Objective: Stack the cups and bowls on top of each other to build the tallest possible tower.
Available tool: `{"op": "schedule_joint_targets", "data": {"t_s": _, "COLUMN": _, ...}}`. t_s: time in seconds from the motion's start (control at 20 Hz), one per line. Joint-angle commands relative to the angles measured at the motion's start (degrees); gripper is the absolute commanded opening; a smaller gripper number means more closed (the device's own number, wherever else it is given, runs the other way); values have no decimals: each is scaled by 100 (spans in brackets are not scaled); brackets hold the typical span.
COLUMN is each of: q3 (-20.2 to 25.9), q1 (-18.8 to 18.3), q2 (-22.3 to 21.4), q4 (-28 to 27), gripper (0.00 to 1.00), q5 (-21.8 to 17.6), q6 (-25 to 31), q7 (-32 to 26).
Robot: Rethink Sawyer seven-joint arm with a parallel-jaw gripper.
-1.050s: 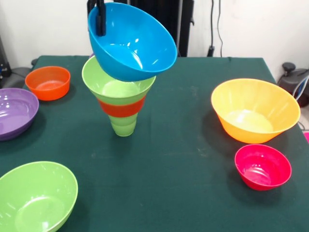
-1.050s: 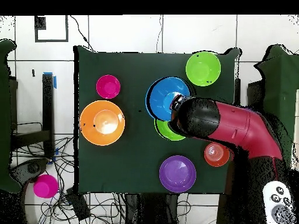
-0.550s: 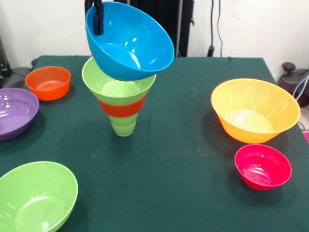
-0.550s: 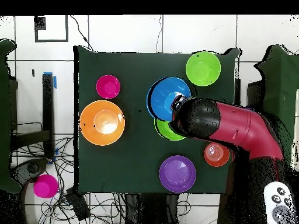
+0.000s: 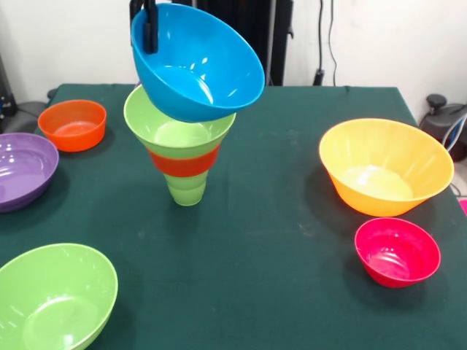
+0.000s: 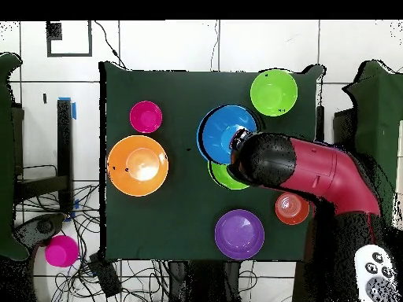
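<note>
The hand (image 5: 149, 28) is clamped on the rim of the blue bowl (image 5: 198, 65), pinching the wall at its upper far edge. The bowl hangs tilted, its mouth turned toward the camera, its underside at or just above the rim of the lime-green bowl (image 5: 175, 131) that tops the tower (image 5: 182, 157). Below that sit an orange-red band and the slim light-green cup (image 5: 187, 191) on the table (image 5: 277, 248). Glossy thin plastic like this is probably light, stiff and slippery, so a rim pinch suits it, though it likely swings and sits askew. Seen from overhead, the arm (image 6: 315, 169) reaches across, covering the stack. The large orange bowl (image 5: 385, 166), pink-red bowl (image 5: 398, 251), purple bowl (image 5: 22, 169), small orange-red bowl (image 5: 72, 125) and second lime-green bowl (image 5: 52, 299) stand loose, the first two almost touching
</note>
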Motion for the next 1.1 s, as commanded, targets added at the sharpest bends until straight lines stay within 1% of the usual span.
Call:
{"op": "schedule_joint_targets", "data": {"t_s": 0.05, "q3": 530, "q1": 0, "q2": 120, "q4": 553, "gripper": 0, "q5": -235, "q6": -282, "q7": -558}}
{"op": "schedule_joint_targets", "data": {"t_s": 0.6, "q3": 522, "q1": -1, "q2": 91, "q4": 727, "gripper": 0, "q5": -309, "q6": -542, "q7": -516}}
{"op": "schedule_joint_targets", "data": {"t_s": 0.95, "q3": 520, "q1": 33, "q2": 167, "q4": 531, "gripper": 0, "q5": -370, "q6": -459, "q7": -566}}
{"op": "schedule_joint_targets", "data": {"t_s": 1.1, "q3": 534, "q1": 22, "q2": 202, "q4": 538, "gripper": 0, "q5": -384, "q6": -529, "q7": -562}}
